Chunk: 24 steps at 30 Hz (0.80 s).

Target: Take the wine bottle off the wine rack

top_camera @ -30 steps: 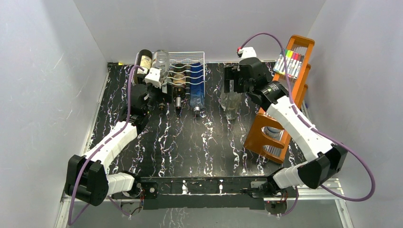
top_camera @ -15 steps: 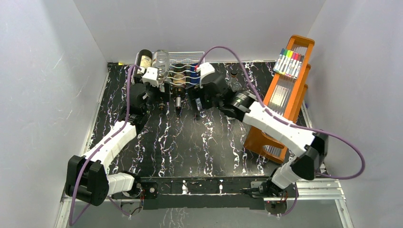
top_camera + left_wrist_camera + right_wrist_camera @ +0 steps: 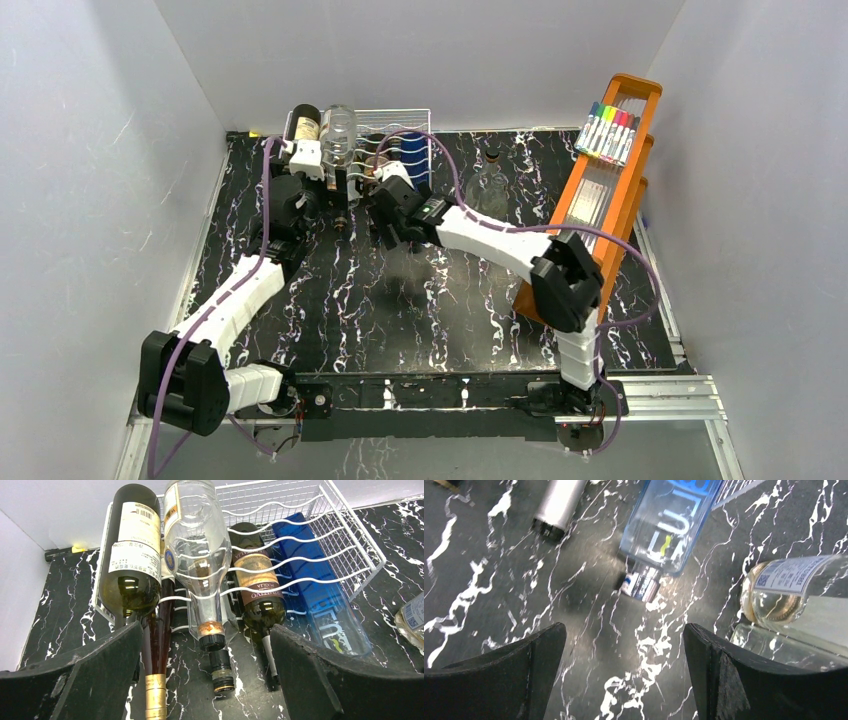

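Note:
The silver wire wine rack (image 3: pixel 405 128) stands at the back left and also shows in the left wrist view (image 3: pixel 325 535). It holds a dark bottle with a white label (image 3: pixel 132 550), a clear bottle (image 3: pixel 197 555), a green bottle with a brown label (image 3: pixel 255 585) and a blue bottle (image 3: pixel 315 595). A red bottle with a gold neck (image 3: pixel 156 680) lies lower down. My left gripper (image 3: pixel 205 627) is open and empty just in front of the clear bottle's cap. My right gripper (image 3: pixel 624 630) is open and empty above the table, near the blue bottle's neck (image 3: pixel 641 585).
A clear bottle (image 3: pixel 490 175) stands on the table to the right of the rack and shows in the right wrist view (image 3: pixel 794 590). The tall orange wooden rack (image 3: pixel 600 170) with coloured markers stands at the right. White walls close in the back and sides.
My right arm has swung left, from the standing clear bottle to the front of the wire rack. My left gripper has shifted slightly back toward the rack's left end.

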Each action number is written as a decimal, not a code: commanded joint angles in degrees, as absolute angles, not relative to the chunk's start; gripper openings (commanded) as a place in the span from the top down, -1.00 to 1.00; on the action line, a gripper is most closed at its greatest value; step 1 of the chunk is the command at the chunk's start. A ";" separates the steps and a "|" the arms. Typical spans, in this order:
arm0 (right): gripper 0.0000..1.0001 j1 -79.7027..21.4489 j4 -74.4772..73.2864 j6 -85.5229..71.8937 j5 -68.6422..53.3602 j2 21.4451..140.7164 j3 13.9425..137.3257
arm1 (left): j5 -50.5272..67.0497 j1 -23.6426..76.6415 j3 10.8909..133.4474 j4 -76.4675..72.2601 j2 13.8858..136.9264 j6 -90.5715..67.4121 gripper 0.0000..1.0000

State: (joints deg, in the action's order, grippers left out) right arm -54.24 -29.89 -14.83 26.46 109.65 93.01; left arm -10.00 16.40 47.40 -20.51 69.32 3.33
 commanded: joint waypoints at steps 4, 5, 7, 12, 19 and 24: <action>-0.96 -53.66 -27.73 -15.50 38.50 118.37 104.22 | -11.24 15.48 48.93 -21.27 66.80 3.31 -0.96; -0.96 -53.27 -27.93 -15.74 39.09 119.37 105.08 | -11.30 15.35 48.93 -21.29 66.81 3.29 -0.97; -0.96 -52.23 -27.84 -15.94 38.64 121.13 106.43 | -11.21 15.09 48.98 -21.27 66.84 3.19 -0.97; -0.96 -50.07 -26.20 -15.16 37.24 124.12 108.02 | -10.61 14.47 49.08 -21.11 66.93 2.65 -0.96; -0.96 -49.24 -24.64 -14.23 36.01 129.24 111.24 | -9.81 13.85 49.35 -20.92 67.35 2.04 -0.96; -0.96 -49.14 -23.57 -14.68 37.16 132.26 112.56 | -9.08 13.59 49.44 -20.83 67.79 1.63 -0.96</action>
State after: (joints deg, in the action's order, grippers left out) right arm -48.97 -26.09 -14.72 35.22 129.97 109.56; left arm -9.96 14.22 47.40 -20.47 68.88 2.35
